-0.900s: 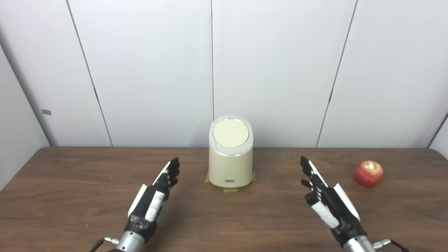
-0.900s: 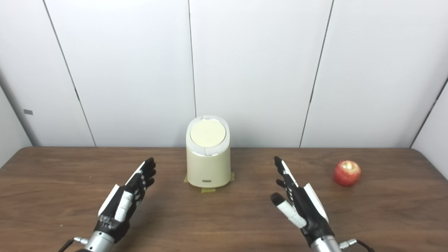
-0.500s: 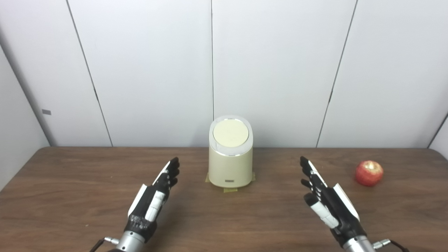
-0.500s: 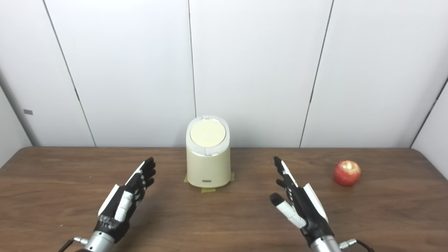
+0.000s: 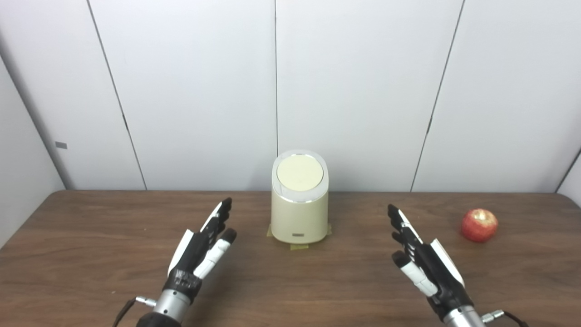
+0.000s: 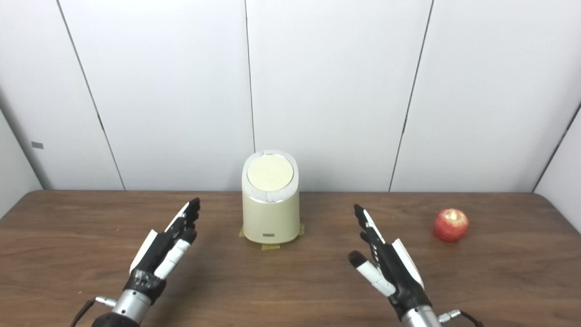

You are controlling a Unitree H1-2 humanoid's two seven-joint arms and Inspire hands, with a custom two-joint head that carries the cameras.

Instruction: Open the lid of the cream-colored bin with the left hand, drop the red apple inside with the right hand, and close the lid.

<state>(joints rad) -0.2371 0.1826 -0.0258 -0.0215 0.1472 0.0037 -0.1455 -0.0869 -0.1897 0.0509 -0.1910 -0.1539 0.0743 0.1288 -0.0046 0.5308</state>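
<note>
The cream-colored bin (image 5: 299, 204) stands upright at the back of the brown wood-grain counter (image 5: 91, 254), its lid (image 5: 299, 173) shut. The left robot hand (image 5: 199, 252) hovers in front of the bin and to its left, fingers spread, holding nothing. The right robot hand (image 5: 422, 263) hovers in front of the bin and to its right, likewise spread and empty. The red apple (image 5: 479, 225) rests on the counter well to the right of the bin, beyond the right robot hand.

The left hand has just begun to move. The likely trouble is the lid: a flat smooth disc set in a glossy pale ring, offering little to catch, so fingers may slide off. The bin is a smooth rounded plastic cylinder; tape tabs (image 5: 298, 246) at its base suggest it is fixed, though a hard sideways push may tilt it. The apple is round and glossy and may roll if nudged off-centre.
</note>
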